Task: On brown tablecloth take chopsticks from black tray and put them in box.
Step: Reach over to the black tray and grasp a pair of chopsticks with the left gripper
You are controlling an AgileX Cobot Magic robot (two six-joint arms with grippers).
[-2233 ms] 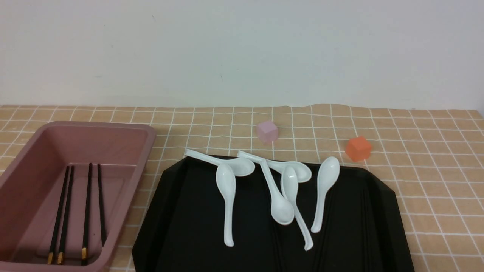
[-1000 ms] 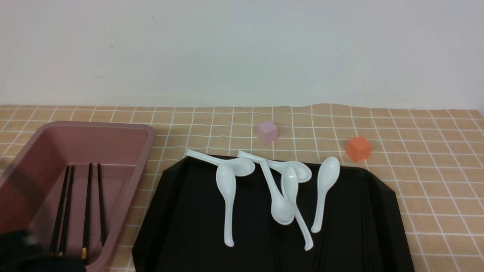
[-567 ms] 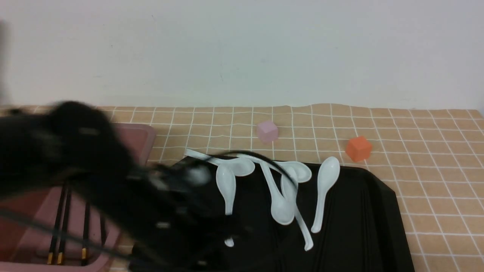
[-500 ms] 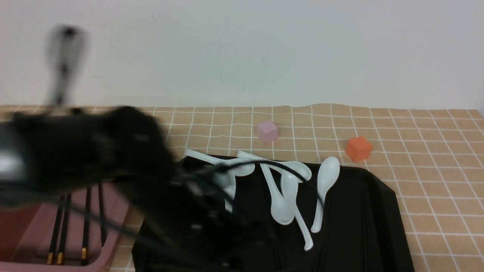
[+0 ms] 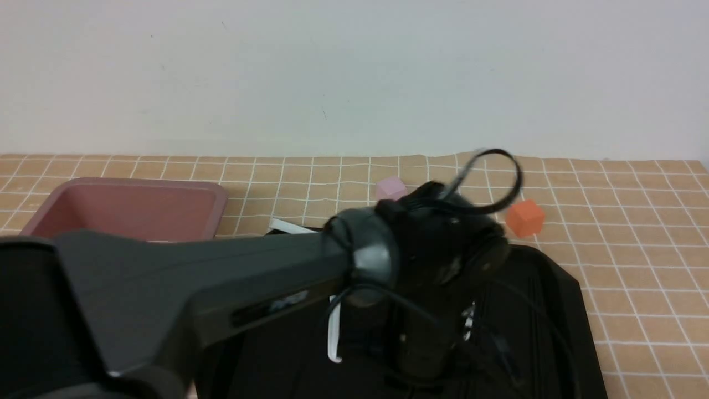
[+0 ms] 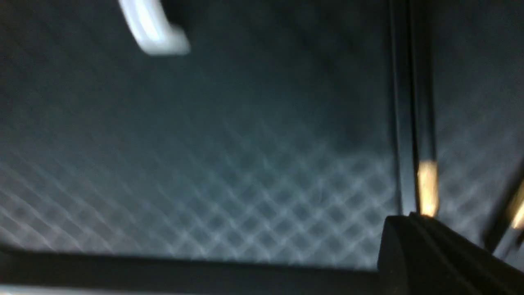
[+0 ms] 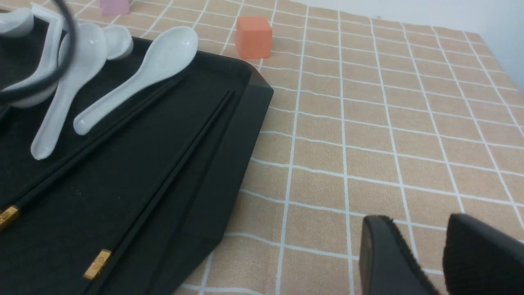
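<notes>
On the brown tablecloth (image 5: 637, 221) lies the black tray (image 5: 554, 310). Thin black chopsticks (image 7: 163, 180) with gold tips rest along its right side. My left arm (image 5: 437, 249) reaches from the lower left to the tray's middle. In the left wrist view the left gripper (image 6: 409, 221) is shut, hovering just over the tray floor. One chopstick's (image 6: 414, 102) gold tip sits right beyond its fingertips. The pink box (image 5: 127, 208) stands at the left, its near part hidden by the arm. My right gripper (image 7: 417, 221) is open over bare cloth to the right of the tray (image 7: 241, 123).
White spoons (image 7: 135, 78) lie across the tray's far half, mostly hidden behind the arm in the front view; two handles show. A pink cube (image 5: 390, 188) and an orange cube (image 5: 524, 218) sit on the cloth behind the tray.
My left arm has swung in from the lower left, over the box and across to the tray's middle. It now covers the spoons and the box's inside.
</notes>
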